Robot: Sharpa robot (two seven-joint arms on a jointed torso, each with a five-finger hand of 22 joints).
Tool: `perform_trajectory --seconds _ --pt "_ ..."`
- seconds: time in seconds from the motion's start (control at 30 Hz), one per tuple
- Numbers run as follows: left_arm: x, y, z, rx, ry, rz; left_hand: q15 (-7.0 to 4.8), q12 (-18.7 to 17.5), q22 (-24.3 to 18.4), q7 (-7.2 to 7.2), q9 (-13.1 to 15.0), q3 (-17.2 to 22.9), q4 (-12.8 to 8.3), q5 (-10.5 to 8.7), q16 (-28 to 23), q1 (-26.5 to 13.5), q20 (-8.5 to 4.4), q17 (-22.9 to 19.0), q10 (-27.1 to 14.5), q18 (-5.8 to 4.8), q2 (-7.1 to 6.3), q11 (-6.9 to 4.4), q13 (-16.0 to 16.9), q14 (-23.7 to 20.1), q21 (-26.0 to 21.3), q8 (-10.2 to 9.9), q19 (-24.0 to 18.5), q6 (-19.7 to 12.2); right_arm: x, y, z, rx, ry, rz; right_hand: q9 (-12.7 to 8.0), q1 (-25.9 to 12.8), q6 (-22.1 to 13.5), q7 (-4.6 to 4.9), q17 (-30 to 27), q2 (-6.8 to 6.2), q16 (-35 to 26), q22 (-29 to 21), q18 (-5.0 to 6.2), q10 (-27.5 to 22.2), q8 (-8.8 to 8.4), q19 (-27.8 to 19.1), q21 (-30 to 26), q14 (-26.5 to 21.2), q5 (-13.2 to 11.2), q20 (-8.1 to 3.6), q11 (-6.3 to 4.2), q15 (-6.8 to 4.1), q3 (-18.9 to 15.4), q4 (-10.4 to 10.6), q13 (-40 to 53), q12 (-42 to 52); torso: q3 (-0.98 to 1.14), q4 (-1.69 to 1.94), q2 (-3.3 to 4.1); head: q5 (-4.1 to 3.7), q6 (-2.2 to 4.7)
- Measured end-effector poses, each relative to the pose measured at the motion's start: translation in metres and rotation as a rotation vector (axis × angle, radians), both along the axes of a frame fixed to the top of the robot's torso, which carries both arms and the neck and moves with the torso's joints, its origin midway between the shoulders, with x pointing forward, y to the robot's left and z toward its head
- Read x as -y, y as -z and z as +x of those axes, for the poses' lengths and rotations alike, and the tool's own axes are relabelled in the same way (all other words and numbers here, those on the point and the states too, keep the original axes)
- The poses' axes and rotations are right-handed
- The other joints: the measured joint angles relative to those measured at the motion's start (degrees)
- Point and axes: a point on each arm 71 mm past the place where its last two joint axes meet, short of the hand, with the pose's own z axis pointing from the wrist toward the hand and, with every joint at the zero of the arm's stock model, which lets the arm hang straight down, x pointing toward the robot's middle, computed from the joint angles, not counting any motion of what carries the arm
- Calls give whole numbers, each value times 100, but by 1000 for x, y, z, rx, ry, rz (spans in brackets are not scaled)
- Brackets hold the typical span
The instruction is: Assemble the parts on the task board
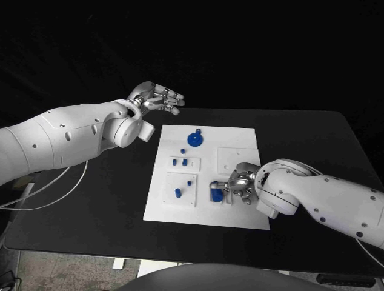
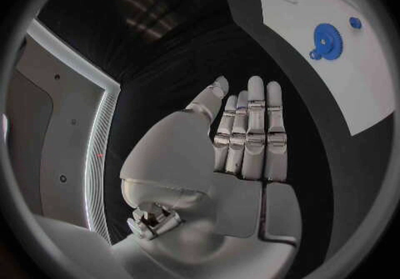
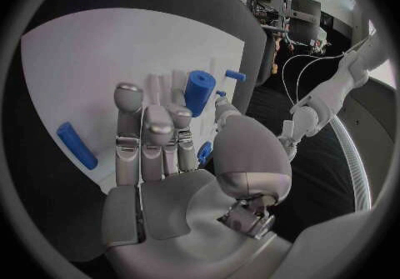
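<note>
The white task board (image 1: 237,213) lies mid-table. On it are a blue gear (image 1: 195,140) at the far end, a pair of short blue pegs (image 1: 179,162) and two more pegs (image 1: 178,192) on a raised white tile. My right hand (image 1: 237,185) is low over the board's near right part. Its thumb and a finger pinch a tilted blue cylinder (image 3: 199,90), whose lower end is hidden behind them; the cylinder (image 1: 217,194) lies at the board. A loose blue peg (image 3: 77,146) lies beside that hand. My left hand (image 1: 158,98) hovers open and empty beyond the board's far left corner, the gear (image 2: 329,41) off to its side.
The black table (image 1: 318,142) has bare room to the right of the board and along its near edge. A pale cable (image 1: 57,193) loops over the table's left side under my left arm. A raised white square (image 1: 238,159) sits on the board's right half.
</note>
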Motion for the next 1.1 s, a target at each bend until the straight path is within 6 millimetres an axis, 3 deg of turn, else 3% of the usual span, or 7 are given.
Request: perform_trajectory --seconds 0.2,0.53,0.8,1.1 --pt "0 0 0 0 0 0 0 0 0 0 0 0 0 0 0 0 0 0 0 0 0 0 0 0 0 0 0 0 2 -1 0 12 2 11 9 104 -2 2 -10 48 -14 0 0 -22 -2 0 -33 0 0 0 20 0 -27 -50 0 0 3 0 1 3 4" --pt "-1 0 0 -1 -1 0 21 0 -66 0 0 -9 37 0 0 0 0 0 0 1 0 0 0 -21 0 0 0 0 9 -8 -4 50 -23 74 92 534 -43 44 -45 195 -43 0 0 -46 -2 0 -44 0 69 0 42 0 -168 -748 -3 37 8 -2 3 -8 16" --pt "-2 0 0 -2 -3 1 21 0 -66 0 0 -10 36 0 0 0 0 0 0 1 0 0 0 -20 0 0 0 0 17 -13 -9 65 -50 111 95 861 -43 44 -45 200 -43 0 0 -45 -2 0 -44 -1 89 0 42 0 -148 -1116 -14 61 8 -12 1 -9 21" --pt "-2 0 0 -3 -2 1 21 0 -65 0 0 -10 35 0 0 0 0 0 0 1 0 0 0 -21 0 0 0 0 19 -13 -11 55 -76 110 88 971 -14 14 -28 161 -43 0 -1 -43 -2 0 -44 -1 222 0 41 1 -1 -1311 -19 117 5 -9 -2 -27 31"
